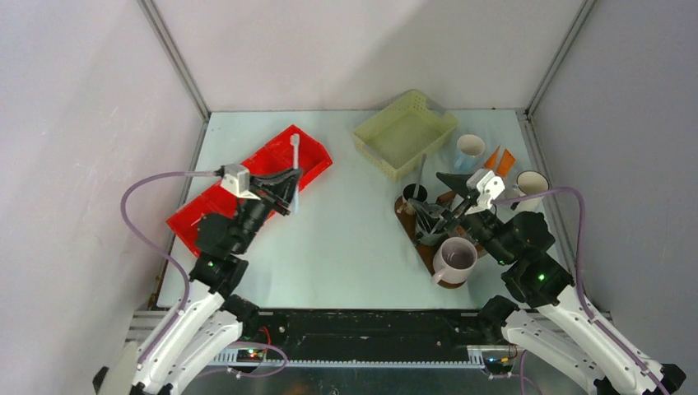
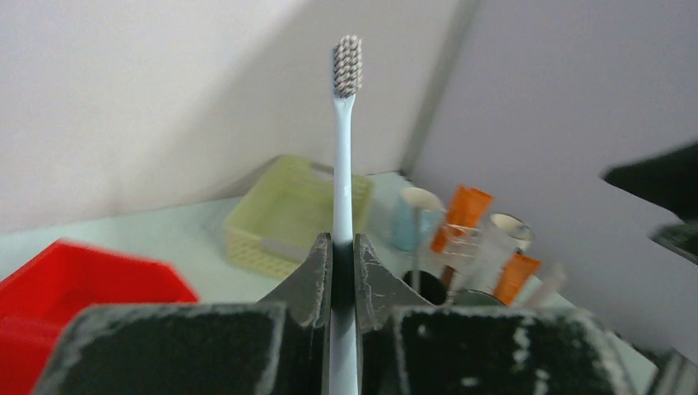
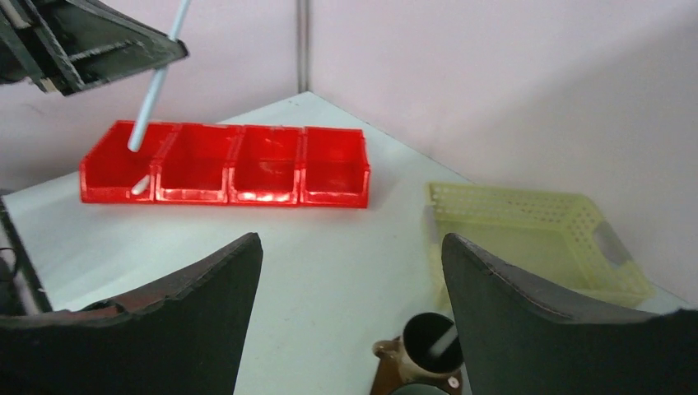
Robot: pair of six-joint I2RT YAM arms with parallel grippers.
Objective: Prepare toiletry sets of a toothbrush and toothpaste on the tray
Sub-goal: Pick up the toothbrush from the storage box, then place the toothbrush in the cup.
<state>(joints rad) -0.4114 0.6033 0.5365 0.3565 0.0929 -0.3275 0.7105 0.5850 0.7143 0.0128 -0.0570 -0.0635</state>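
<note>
My left gripper [image 1: 286, 188] is shut on a slim white toothbrush [image 1: 295, 160] and holds it upright above the red bin's near edge. In the left wrist view the toothbrush [image 2: 343, 140] stands between the shut jaws, bristles up. The dark brown oval tray [image 1: 411, 233] lies at the right. On it stand a small dark brown mug [image 1: 416, 195] with a toothbrush in it, a dark green mug partly hidden by my right arm, and a mauve-grey mug [image 1: 457, 257]. My right gripper [image 1: 438, 204] is open and empty above the tray. Orange toothpaste tubes [image 1: 498, 159] stand behind it.
A red compartmented bin [image 1: 255, 177] lies at the left, with a white stick in one end compartment [image 3: 140, 184]. A pale yellow mesh basket [image 1: 405, 132] sits at the back. A light blue mug [image 1: 471, 148] and a white mug [image 1: 531, 185] stand at the far right.
</note>
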